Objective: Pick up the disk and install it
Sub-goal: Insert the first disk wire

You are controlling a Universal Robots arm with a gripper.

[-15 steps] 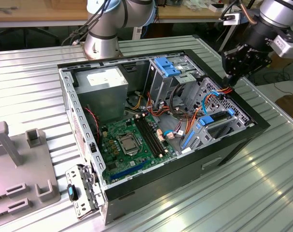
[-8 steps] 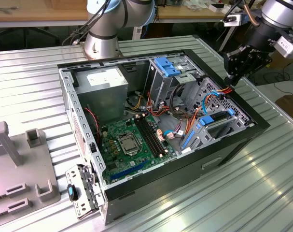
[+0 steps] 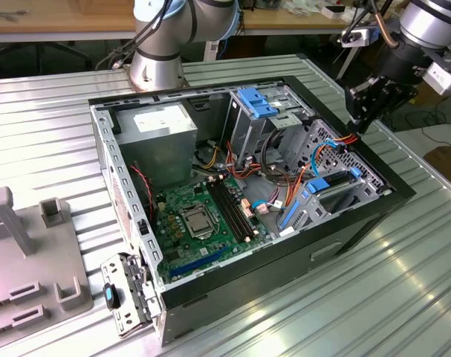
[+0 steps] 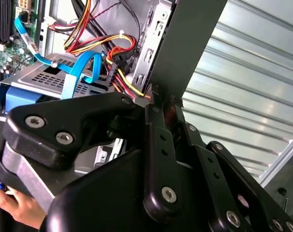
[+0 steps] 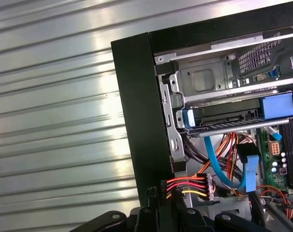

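Exterior view: gripper [image 3: 359, 123] is hovering over PC case [image 3: 400, 191] rim at the exterior view's right, w/ the disk [image 3: 331, 184] sitting in its bay nearby. Second wrist view: disk [image 4: 54, 77] is lying under blue cables [image 4: 83, 72]; pincer state, can't tell. First wrist view: disk [image 5: 228, 116] is sitting beside case wall.

Bright glare on the ribbed table [image 5: 54, 96], foreground perhaps slightly blurred.

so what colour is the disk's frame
Bright blue; the disk shows best in the first wrist view.
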